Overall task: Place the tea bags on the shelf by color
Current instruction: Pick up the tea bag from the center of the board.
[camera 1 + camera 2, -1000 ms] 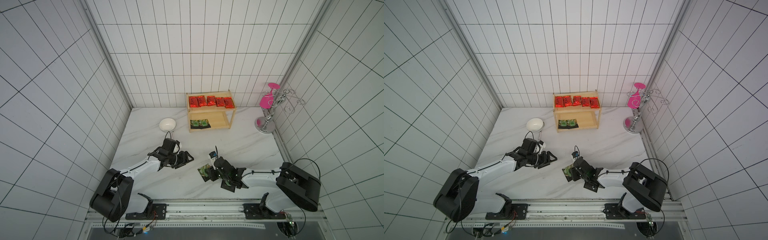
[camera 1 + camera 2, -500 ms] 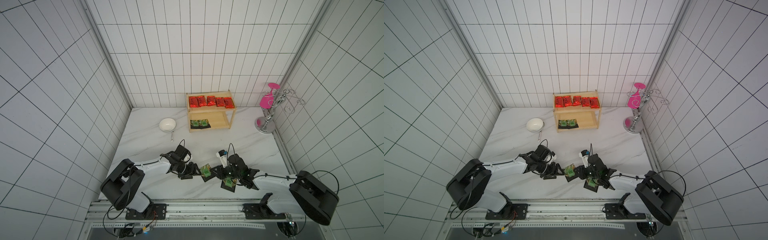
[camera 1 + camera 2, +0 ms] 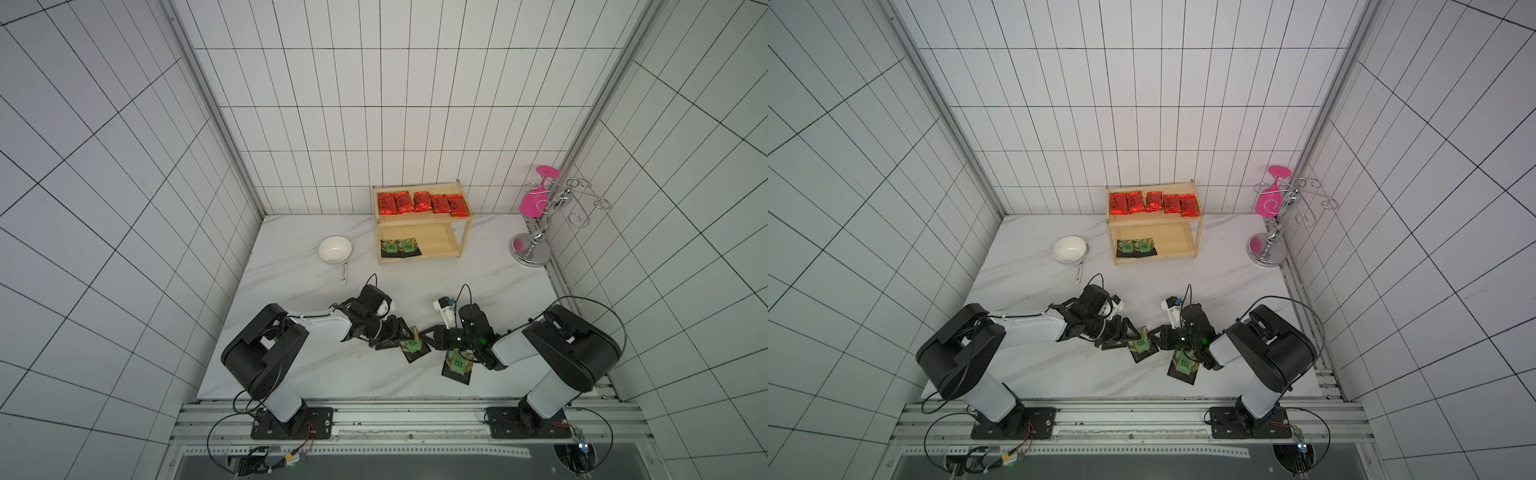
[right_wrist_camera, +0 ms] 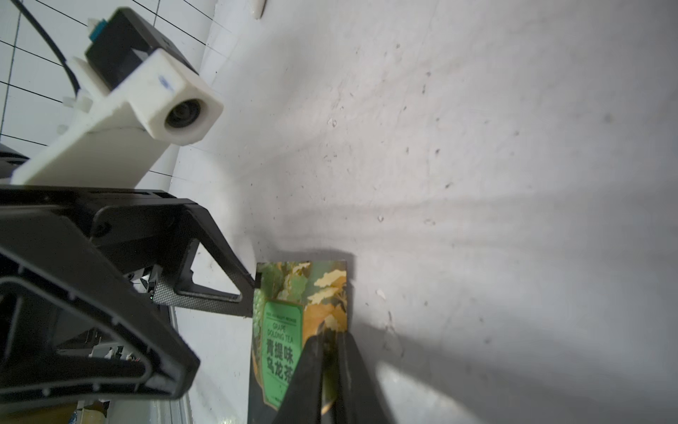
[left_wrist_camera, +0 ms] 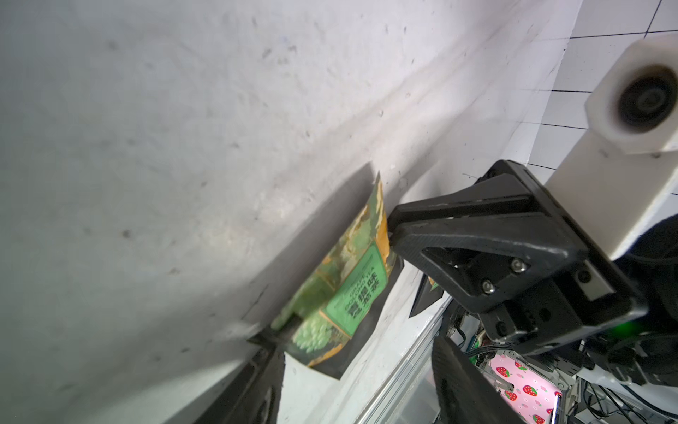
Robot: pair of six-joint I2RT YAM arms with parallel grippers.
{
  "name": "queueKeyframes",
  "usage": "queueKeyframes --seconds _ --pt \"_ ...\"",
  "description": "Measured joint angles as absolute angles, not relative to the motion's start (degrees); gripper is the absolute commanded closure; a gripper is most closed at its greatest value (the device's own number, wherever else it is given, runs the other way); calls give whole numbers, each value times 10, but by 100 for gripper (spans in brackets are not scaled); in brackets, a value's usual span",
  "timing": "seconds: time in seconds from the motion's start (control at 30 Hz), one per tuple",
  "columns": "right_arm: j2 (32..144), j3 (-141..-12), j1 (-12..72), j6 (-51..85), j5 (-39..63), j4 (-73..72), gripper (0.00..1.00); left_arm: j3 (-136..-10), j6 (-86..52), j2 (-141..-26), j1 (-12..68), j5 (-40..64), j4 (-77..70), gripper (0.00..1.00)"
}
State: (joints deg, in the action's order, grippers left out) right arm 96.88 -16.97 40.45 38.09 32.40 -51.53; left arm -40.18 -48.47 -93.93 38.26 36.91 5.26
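The left gripper (image 3: 400, 338) stands wide open, one finger touching a black tea bag (image 3: 412, 345) at the front middle of the table (image 3: 332, 374). The right gripper (image 4: 330, 337) is clamped on that bag's opposite edge. Another tea bag (image 3: 457, 365) lies flat under the right arm.

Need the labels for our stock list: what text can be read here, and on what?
"GRAPE OOLONG TEA": black squarish tea packet, green label, right wrist view.
"青提味乌龙茶": same label.
Fine line above them: too small to read.
Dark script on the shiny red foil packets: too small to read.
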Motion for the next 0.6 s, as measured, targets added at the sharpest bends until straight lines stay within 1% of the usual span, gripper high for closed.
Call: queueKeyframes --seconds 0.13,0.37,0.4,0.43,0.47,0.6 --pt "990 -160 404 393 324 -568 90 -408 -489 -954 382 372 27 32" --pt "993 -154 401 405 317 -587 92 -410 -498 -961 381 365 11 39" --pt "988 -154 401 405 314 -579 92 -408 -500 -959 381 361 11 45" --pt "982 -154 401 405 311 -568 92 -404 -503 -955 378 355 13 54" --pt "977 -154 401 405 309 -558 92 -400 -505 -952 377 349 15 60" --pt "961 -154 401 403 305 -525 92 -391 -503 -949 367 333 27 74"
